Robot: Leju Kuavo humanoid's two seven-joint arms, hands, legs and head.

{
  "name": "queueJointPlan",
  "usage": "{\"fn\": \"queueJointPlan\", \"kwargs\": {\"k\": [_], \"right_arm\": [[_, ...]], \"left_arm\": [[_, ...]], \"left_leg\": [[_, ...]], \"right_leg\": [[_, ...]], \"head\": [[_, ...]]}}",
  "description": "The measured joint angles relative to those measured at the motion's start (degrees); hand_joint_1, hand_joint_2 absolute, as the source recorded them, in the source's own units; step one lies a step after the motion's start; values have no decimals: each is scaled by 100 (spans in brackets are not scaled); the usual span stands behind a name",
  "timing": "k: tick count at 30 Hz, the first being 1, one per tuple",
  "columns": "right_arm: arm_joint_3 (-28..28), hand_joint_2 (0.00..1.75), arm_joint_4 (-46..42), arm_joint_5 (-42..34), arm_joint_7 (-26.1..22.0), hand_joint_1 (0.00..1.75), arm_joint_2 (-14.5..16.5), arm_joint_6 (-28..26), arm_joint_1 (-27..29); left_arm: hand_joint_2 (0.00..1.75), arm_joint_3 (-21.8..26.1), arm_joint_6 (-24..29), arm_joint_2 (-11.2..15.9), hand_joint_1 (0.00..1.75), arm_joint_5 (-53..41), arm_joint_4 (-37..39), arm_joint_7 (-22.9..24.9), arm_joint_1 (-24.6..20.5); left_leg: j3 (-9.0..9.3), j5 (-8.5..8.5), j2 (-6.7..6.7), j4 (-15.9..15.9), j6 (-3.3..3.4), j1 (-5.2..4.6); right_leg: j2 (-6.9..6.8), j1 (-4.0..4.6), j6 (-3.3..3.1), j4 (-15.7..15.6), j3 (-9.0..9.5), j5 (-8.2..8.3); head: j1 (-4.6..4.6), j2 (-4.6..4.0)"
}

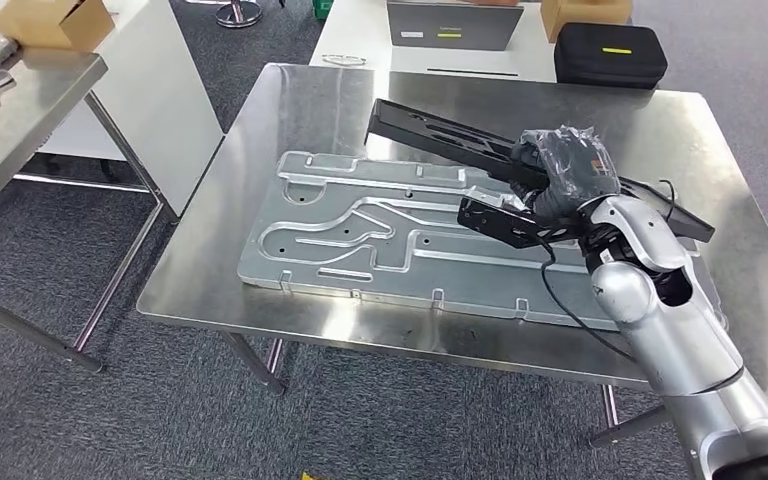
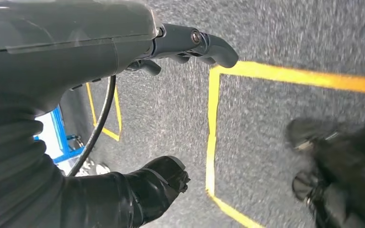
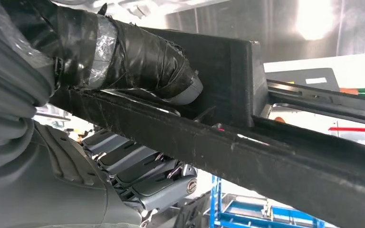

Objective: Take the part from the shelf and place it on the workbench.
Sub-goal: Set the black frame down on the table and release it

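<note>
Gripping the long black part (image 1: 430,130) mid-length over the workbench (image 1: 260,250), the right hand (image 1: 565,170) clamps its fingers around it; rigid, light-looking, likely tip-prone. Left hand (image 2: 190,42) hangs, fingers apart.

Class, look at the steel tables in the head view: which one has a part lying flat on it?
The middle steel table: the grey stamped metal panel lies flat on it. The right hand holds the black frame part above it. The left-hand steel table carries no such panel.

Matt black part (image 1: 430,130), brushed-steel workbench (image 1: 260,130)
</note>
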Motion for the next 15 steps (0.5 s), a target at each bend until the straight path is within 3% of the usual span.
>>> {"fn": "queueJointPlan", "kwargs": {"k": [1, 3, 4, 8, 9, 12, 15], "right_arm": [[0, 175, 36, -16, 5, 175, 0, 3, 8], [0, 175, 133, -50, 12, 175, 1, 15, 30], [0, 175, 193, -66, 6, 175, 2, 22, 57], [0, 175, 413, -94, -38, 175, 8, 25, 222], [0, 175, 460, -94, -50, 175, 9, 24, 267], [0, 175, 581, -72, -95, 175, 9, 40, 392], [0, 175, 698, -54, -109, 175, 9, 62, 477]], "left_arm": [[175, -1, -3, 3, 0, 1, 0, -3, 6], [175, -2, -7, 5, 0, 1, 0, -12, 5], [175, -2, -6, 5, 0, 5, 0, -23, 2], [175, -1, -7, 6, 0, 77, 0, -102, 1], [175, 1, -5, 7, 0, 95, 0, -130, 1], [175, 6, 17, 7, 0, 144, 0, -181, 1], [175, 8, 43, 7, 0, 163, 0, -190, 0]], "left_leg": [[101, 212, 7, -359, 3, -3], [221, 389, 12, -749, 61, -28], [232, 378, 7, -770, 90, -36], [257, 454, -28, -792, 119, -44], [258, 448, -33, -792, 131, -50], [259, 432, -36, -792, 171, -61], [256, 426, -33, -789, 193, -77]], "right_leg": [[3, -7, 28, 6, 34, -32], [6, -3, 94, 9, 54, -69], [1, 9, 108, 16, 57, -85], [-26, 24, -7, -11, 90, -91], [-30, 23, -9, -29, 102, -93], [-34, 17, 3, -67, 121, -87], [-32, -2, 82, -85, 124, -77]], "head": [[0, 0], [2, 0], [3, 0], [6, 0], [7, 0], [7, 0], [6, 0]]}}
